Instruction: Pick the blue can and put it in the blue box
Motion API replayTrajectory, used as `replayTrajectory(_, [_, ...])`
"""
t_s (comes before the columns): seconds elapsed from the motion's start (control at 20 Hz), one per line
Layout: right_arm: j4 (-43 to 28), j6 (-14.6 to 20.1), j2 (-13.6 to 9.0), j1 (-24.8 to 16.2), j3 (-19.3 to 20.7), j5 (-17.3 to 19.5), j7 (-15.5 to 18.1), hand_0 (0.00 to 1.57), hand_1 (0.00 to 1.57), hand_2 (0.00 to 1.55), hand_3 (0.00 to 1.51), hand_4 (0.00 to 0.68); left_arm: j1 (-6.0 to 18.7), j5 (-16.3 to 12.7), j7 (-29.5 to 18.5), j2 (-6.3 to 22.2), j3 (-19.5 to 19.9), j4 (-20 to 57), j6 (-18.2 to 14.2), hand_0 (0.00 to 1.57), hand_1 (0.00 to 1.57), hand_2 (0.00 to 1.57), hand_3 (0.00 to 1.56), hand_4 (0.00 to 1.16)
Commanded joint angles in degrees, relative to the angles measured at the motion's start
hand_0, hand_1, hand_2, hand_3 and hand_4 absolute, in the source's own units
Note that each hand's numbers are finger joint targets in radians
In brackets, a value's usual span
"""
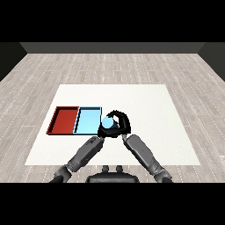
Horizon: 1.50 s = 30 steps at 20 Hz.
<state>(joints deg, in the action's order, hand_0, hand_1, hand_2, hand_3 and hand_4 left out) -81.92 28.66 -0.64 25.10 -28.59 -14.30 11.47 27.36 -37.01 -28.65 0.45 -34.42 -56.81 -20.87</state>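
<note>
Your right hand (119, 124) is curled round the blue can (108, 122), fingers arching round its far side. The can sits just beside the right edge of the blue tray (88, 121), apparently at or just over that rim; whether it is lifted off the tabletop (145, 114) cannot be told from the head view.

Your left hand (103, 132) lies close below the can, near the tray's near right corner. Its fingers are hidden behind the right hand and the can, so I cannot tell whether they are spread or closed.

Judgement on the step: the can is grasped and is being handed from the right hand to the left. To finish well, move the can leftward until it stands clearly over the bare blue floor, not over the rim, and keep it upright as you lower. Release with the left hand only once the base is inside the walls. Stop short of the red tray (63, 120), which touches the blue tray's left side.

Surface and room: the tabletop is plain white and flat, both trays lying left of centre. Beyond it runs a pale grey plank floor (132, 66), with a dark wall (112, 47) at the far end.
</note>
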Motion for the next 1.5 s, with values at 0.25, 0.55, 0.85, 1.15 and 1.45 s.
replayTrajectory(0.25, [-4.0,-0.6,-0.5,1.0,-1.5,1.4,-8.9,0.82,0.82,0.93,0.62,0.031,4.5,-2.8,-5.7,-0.4,1.6,3.5,-2.0,1.57,1.57,1.57,1.54,1.04])
replayTrajectory(0.55, [-0.3,-6.4,0.6,-0.7,1.3,4.1,-4.5,0.00,0.00,0.00,0.00,0.000,-1.1,2.1,-6.1,0.1,1.5,0.0,0.3,1.57,1.57,1.57,1.54,1.12])
replayTrajectory(0.85, [1.2,-4.9,0.6,1.5,3.5,1.6,-2.9,0.00,0.00,0.00,0.00,0.000,2.5,-0.7,-5.9,-0.4,-1.7,0.7,-6.7,1.57,1.57,1.57,1.52,1.14])
replayTrajectory(1.15, [-12.0,-10.1,-3.5,-10.3,6.8,2.0,-1.7,0.00,0.00,0.00,0.00,0.000,1.5,-0.5,-8.7,-0.4,-0.2,3.9,-5.4,1.57,1.57,1.57,1.54,1.15])
replayTrajectory(1.45, [-14.9,-11.5,-3.2,-13.6,17.9,-7.3,2.5,0.00,0.00,0.00,0.00,0.000,4.4,1.5,-5.4,7.0,4.0,4.1,-4.0,1.57,1.57,1.57,1.53,1.15])
